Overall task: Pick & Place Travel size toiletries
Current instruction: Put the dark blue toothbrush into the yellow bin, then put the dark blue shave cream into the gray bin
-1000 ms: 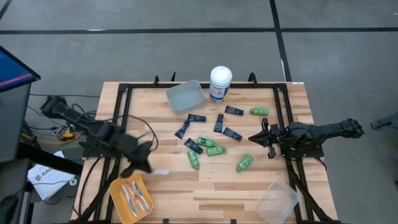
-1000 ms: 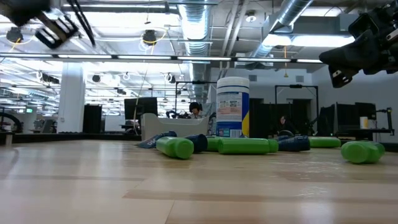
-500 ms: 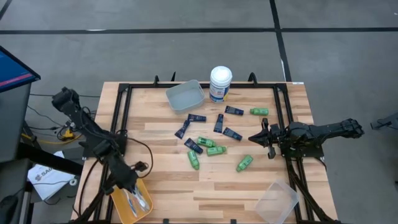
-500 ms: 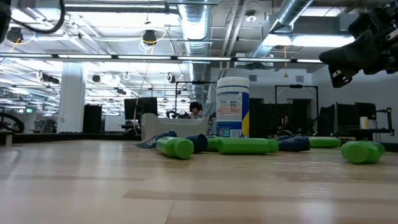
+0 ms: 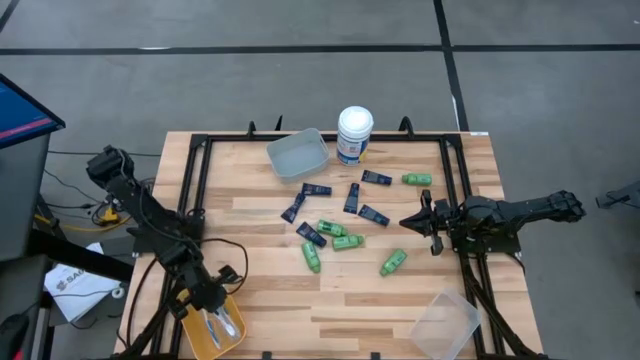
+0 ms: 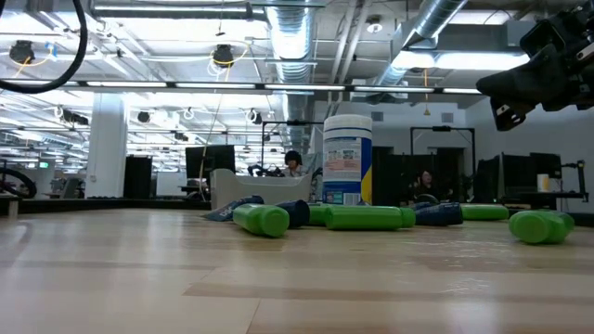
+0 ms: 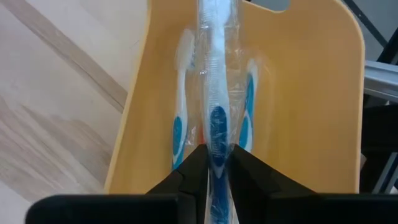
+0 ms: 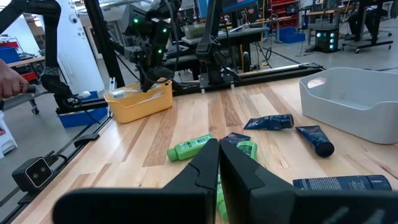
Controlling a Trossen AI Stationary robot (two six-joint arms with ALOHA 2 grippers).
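Observation:
My left gripper (image 5: 214, 318) hangs over the orange tray (image 5: 199, 337) at the table's near-left corner, shut on a wrapped blue-and-white toothbrush (image 7: 213, 74). Three more toothbrushes (image 7: 181, 121) lie flat on the tray's floor. Green bottles (image 5: 347, 241) and navy tubes (image 5: 352, 198) lie on their sides mid-table. My right gripper (image 5: 405, 222) is shut, holds nothing and hovers above the table to the right of them. My left gripper pinches the toothbrush between its two fingers (image 7: 194, 163) at the blue handle end (image 7: 216, 127), through the clear wrapper. The fingers slant down from above, and the brush runs on ahead of them. It lies over the tray, between two of the brushes there.
A tall white canister (image 5: 354, 133) and a grey bin (image 5: 297, 153) stand near the far edge. A clear bin (image 5: 445, 322) sits at the near-right corner. Bare wood lies between the tray and the clear bin. A person's hand (image 8: 9, 81) shows beyond the table.
My left gripper carried the toothbrush from above the bare table toward the near-left corner. It now stands over the orange tray, a little farther in than half a second ago. The right arm kept still.

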